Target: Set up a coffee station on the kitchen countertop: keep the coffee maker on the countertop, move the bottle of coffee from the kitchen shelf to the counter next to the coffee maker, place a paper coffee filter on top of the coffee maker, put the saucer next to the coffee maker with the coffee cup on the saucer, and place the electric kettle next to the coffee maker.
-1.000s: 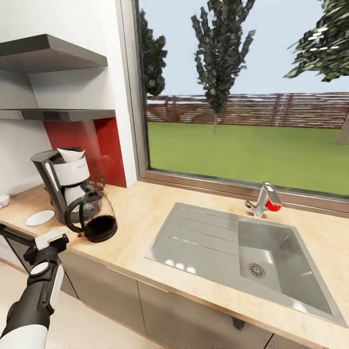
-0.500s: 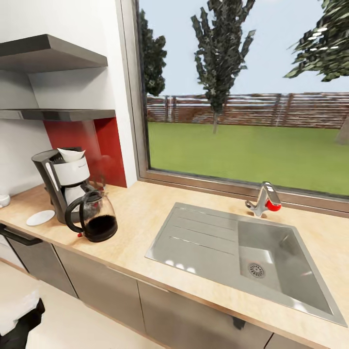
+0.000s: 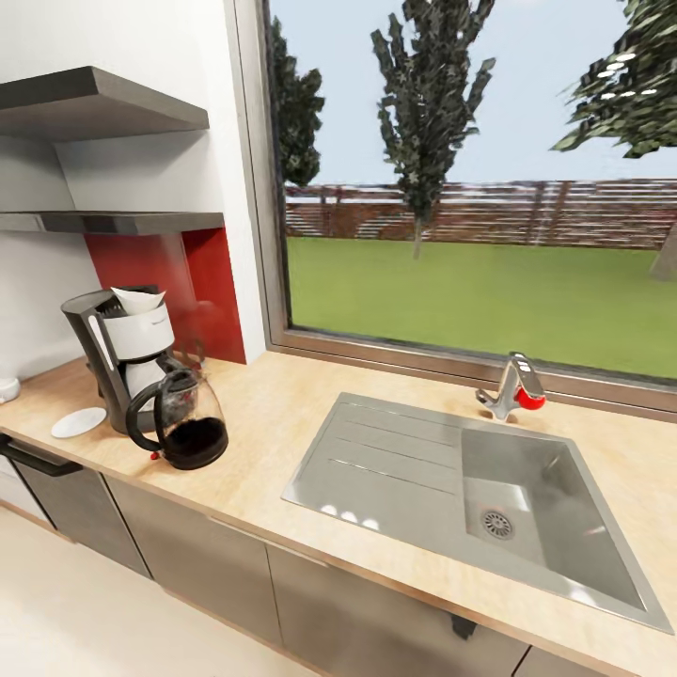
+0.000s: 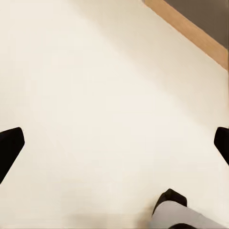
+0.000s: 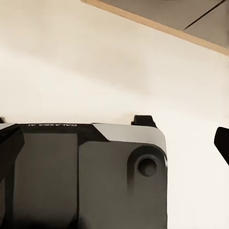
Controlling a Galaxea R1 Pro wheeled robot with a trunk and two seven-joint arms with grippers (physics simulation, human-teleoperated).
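Observation:
The black coffee maker [image 3: 118, 355] stands on the light-wood countertop [image 3: 273, 414] at the left, with the white paper coffee filter [image 3: 138, 300] on top. The glass electric kettle [image 3: 183, 421] sits right in front of it, touching or nearly so. The white saucer [image 3: 78, 422] lies bare to its left, and the coffee cup [image 3: 7, 387] is at the picture's left edge, apart from the saucer. A small dark shape [image 3: 194, 357] behind the kettle may be the bottle of coffee; I cannot tell. The kitchen shelf [image 3: 122, 223] looks bare. My left gripper [image 4: 114, 145] and right gripper [image 5: 114, 143] hang open over the cream floor.
A steel sink [image 3: 414, 461] with a faucet [image 3: 515, 387] fills the counter's right half under a big window. A thicker dark grey board [image 3: 94, 103] hangs above the shelf. Dark grey cabinets [image 3: 216, 564] run below the counter. The robot's own base [image 5: 81, 176] lies beneath the right gripper.
My left arm, raised near the kettle a second ago, has dropped down past the head view's lower left edge. The things on the counter have not moved.

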